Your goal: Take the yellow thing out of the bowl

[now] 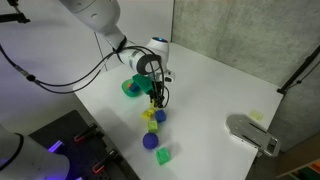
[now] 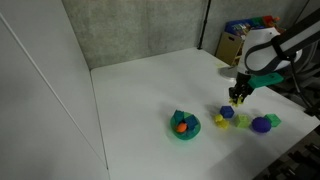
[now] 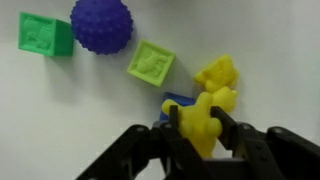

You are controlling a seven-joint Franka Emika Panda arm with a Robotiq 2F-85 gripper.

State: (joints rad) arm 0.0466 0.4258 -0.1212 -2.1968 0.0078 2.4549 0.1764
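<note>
My gripper is shut on the yellow thing, a small bright yellow toy lump, and holds it well above the table. The gripper also shows in both exterior views, away from the green bowl. The bowl stands on the white table with an orange piece in it. Right below the held lump lie another yellow piece and a blue block.
A yellow-green block, a knobbly blue ball and a green cube lie in a row beside the gripper. A white device sits near the table's edge. A grey wall backs the table.
</note>
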